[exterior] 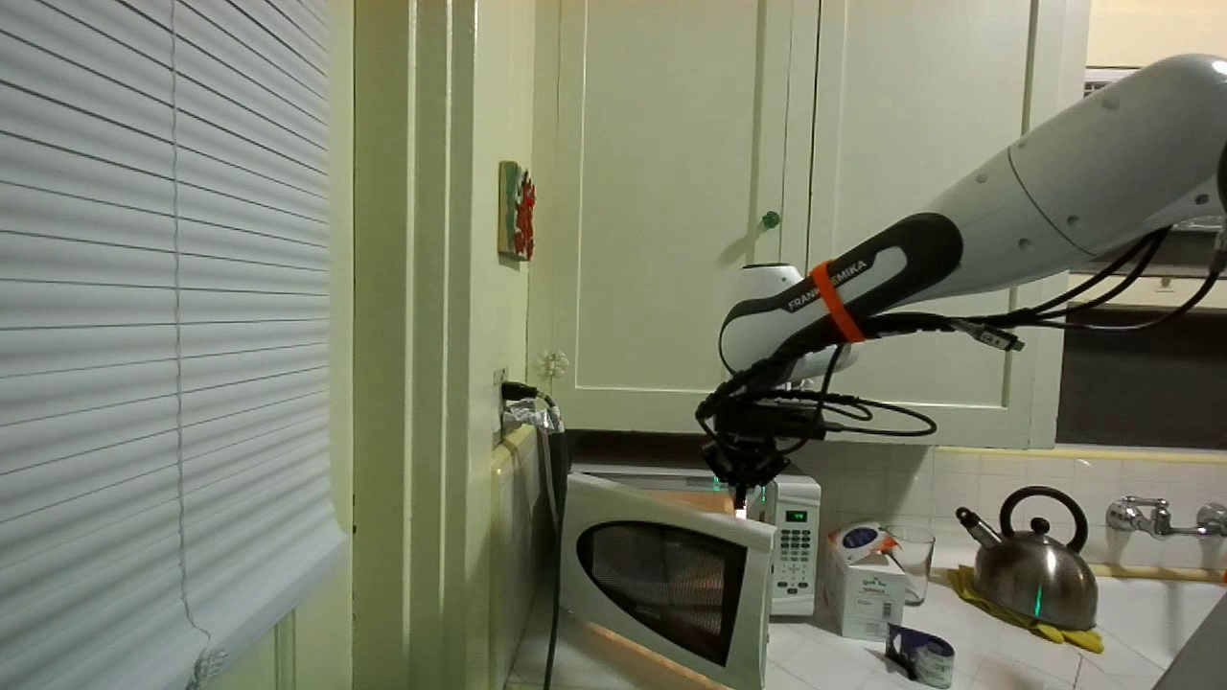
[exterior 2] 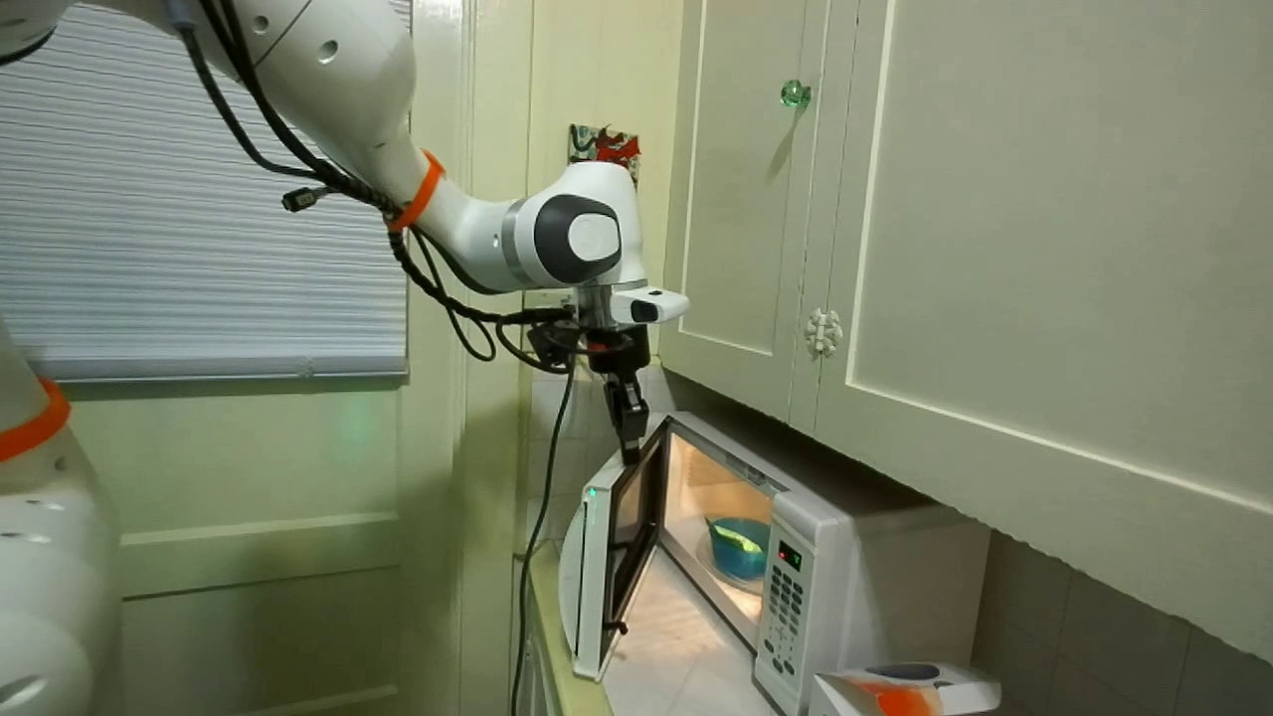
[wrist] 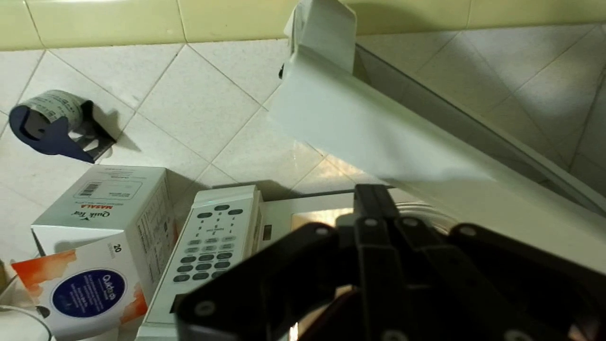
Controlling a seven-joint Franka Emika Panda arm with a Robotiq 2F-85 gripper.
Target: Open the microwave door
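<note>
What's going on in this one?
A robot arm is at work on a microwave door, which stands wide open, angled out from the lit microwave. The pincer is shut with nothing visible in its grip. It points down by the door's upper edge, on the inner side; whether it touches the door is hard to tell. Inside the microwave sits a blue-green bowl, and a tea box stands beside it on the counter.

We're facing the microwave door (exterior: 663, 586) from outside in an exterior view, angled into the lit cavity (exterior 2: 696, 477) in an exterior view; wrist view's v. close, aimed down; all 3 share the door.
</note>
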